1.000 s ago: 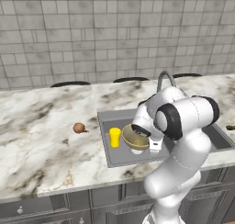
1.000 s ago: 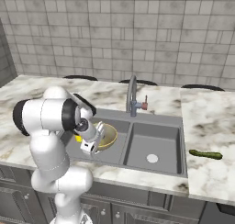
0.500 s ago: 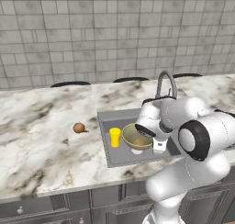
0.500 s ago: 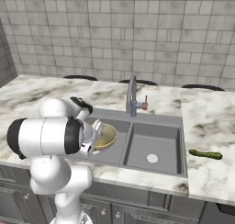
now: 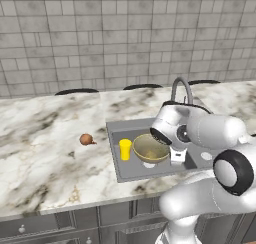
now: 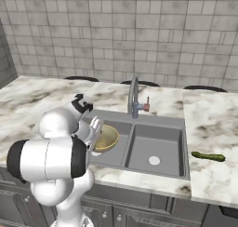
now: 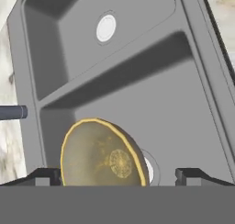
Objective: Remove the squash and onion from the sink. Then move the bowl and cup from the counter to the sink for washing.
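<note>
Sink (image 7: 151, 94); bowl (image 7: 103, 156) between open jaws

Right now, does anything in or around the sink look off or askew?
Only the bowl: it leans tilted in the sink's left basin beside the upright cup. The onion and squash lie out on the counter.
</note>
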Robot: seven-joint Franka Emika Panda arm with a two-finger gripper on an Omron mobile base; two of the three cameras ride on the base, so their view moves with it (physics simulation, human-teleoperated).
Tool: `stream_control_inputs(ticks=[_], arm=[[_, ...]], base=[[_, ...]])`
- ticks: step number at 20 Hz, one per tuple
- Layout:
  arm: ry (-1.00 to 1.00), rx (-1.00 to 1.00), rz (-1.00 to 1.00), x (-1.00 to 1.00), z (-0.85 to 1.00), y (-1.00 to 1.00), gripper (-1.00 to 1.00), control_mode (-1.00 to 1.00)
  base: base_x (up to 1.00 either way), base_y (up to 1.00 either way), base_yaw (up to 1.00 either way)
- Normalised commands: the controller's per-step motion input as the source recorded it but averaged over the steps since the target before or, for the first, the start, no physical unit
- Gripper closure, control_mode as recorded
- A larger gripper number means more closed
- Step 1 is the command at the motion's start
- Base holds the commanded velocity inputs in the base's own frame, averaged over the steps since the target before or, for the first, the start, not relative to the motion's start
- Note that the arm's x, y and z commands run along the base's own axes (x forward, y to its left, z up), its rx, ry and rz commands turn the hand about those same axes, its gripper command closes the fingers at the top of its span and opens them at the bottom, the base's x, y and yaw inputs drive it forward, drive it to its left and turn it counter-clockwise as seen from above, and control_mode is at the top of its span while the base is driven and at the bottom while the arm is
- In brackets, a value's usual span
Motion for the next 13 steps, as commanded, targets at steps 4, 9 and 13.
stream_control_inputs(ticks=[4, 9, 13], arm=[[0.0, -0.05, 0.0, -0.18, 0.47, 0.01, -1.0, -1.0], [0.0, -0.07, 0.0, -0.26, 0.41, 0.0, -1.0, -1.0], [0.0, -0.08, 0.0, -0.28, 0.4, 0.0, -1.0, -1.0]], base=[[0.0, 0.0, 0.0], [0.0, 0.0, 0.0], [0.0, 0.0, 0.0]])
